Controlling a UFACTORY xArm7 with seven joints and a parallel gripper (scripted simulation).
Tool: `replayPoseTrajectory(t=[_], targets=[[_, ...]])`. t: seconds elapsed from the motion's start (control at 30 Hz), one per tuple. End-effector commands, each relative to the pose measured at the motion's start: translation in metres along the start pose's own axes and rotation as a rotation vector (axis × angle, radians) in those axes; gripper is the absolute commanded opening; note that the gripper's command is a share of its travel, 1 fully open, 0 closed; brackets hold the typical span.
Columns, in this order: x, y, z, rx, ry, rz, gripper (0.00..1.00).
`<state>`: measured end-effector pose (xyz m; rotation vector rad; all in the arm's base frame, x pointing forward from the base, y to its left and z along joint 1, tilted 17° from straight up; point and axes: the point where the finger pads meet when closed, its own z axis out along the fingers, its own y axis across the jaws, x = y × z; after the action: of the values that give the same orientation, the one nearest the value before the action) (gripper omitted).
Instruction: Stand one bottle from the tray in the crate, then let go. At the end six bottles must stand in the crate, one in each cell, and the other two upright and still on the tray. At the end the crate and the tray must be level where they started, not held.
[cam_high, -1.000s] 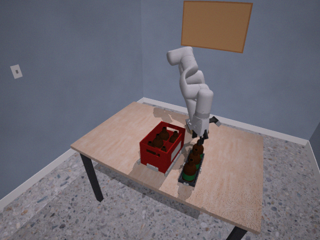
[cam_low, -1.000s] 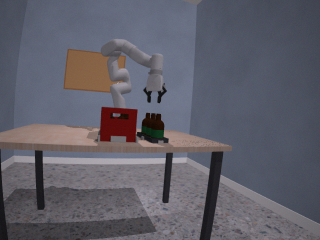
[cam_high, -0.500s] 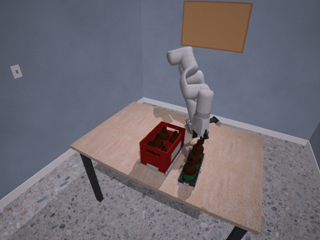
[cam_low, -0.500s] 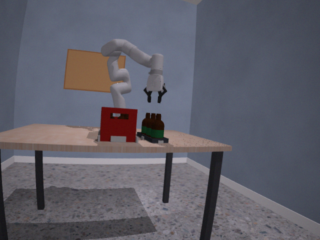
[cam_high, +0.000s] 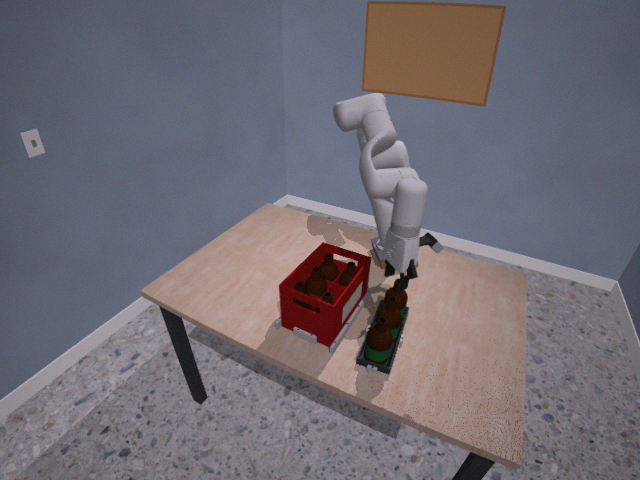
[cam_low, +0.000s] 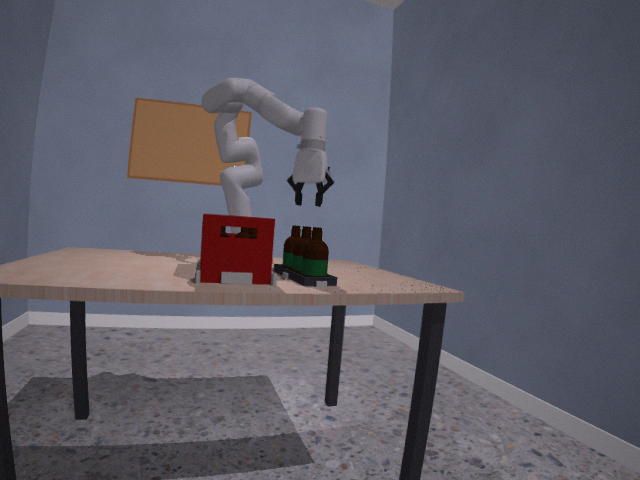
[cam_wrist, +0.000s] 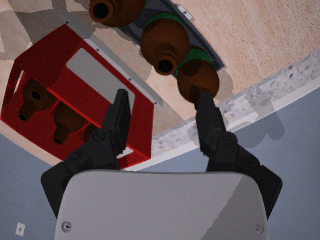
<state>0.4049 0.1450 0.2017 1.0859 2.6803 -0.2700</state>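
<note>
A red crate (cam_high: 321, 298) stands on the wooden table with several brown bottles in its cells. It also shows in the side view (cam_low: 237, 249) and in the wrist view (cam_wrist: 74, 103). Right of it lies a dark tray with three upright brown bottles with green labels (cam_low: 305, 253). My gripper (cam_high: 402, 276) is open and empty. It hangs a clear gap above the tray's bottles in the side view (cam_low: 309, 198). In the wrist view the fingers point down near the tray's end bottle (cam_wrist: 198, 79), beside the other two (cam_wrist: 164, 43) (cam_wrist: 116, 2).
The arm's base stands on the table behind the crate and tray. The table's edge shows close past the tray in the wrist view (cam_wrist: 267, 94). A cork board hangs on the back wall (cam_high: 433, 51).
</note>
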Motion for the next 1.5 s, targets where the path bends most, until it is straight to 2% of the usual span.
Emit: replayPoseTrajectory(t=[0.0, 1.47], targets=[[0.0, 0.001, -0.001, -0.004, -0.002, 0.0, 0.65], [0.0, 0.002, 0.042, -0.004, -0.002, 0.0, 0.65]])
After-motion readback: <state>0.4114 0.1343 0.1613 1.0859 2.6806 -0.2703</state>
